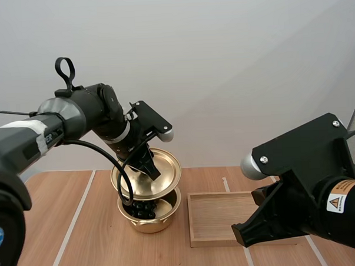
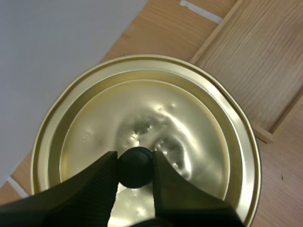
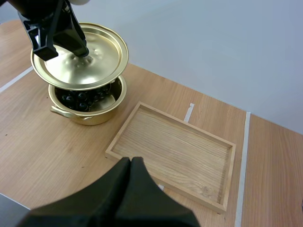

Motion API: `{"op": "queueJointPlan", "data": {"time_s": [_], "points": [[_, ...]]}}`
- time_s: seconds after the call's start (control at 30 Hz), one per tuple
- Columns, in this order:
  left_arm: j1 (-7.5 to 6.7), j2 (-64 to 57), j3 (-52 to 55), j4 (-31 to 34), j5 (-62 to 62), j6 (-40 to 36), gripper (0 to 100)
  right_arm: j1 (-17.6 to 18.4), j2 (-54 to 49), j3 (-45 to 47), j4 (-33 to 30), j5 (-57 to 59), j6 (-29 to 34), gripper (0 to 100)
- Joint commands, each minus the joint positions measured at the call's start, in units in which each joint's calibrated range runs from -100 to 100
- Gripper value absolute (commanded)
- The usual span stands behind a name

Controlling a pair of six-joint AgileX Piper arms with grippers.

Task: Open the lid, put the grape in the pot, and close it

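A gold pot stands on the table with a dark bunch of grapes inside it. Its gold lid hangs just above the pot, tilted. My left gripper is shut on the lid's black knob. My right gripper is shut on nothing, its fingers lying together as one dark wedge over the near edge of the wooden tray; its arm is at the right.
The wooden tray lies right of the pot with nothing in it. White tape lines cross the wooden table.
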Motion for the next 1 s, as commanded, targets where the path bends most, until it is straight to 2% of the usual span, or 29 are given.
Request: {"op": "queueJointPlan", "data": {"time_s": [0.0,0.23,0.57,0.97], "points": [[-0.19,2.5,0.6,-1.2,-1.6,0.9,0,-0.2,-0.6,0.0,-0.8,0.1,0.0,0],[-0.19,5.9,0.8,-1.6,-2.1,1.5,0,-0.2,-0.6,0.0,-0.8,0.1,0.0,0],[-0.19,6.9,5.7,-1.6,-15.3,3.4,0,-0.2,-0.6,0.0,-0.8,0.1,0.0,0],[-0.19,10.4,7.3,-2.8,-12.9,4.3,0,-0.2,-0.6,0.0,-0.8,0.1,0.0,0]]}}
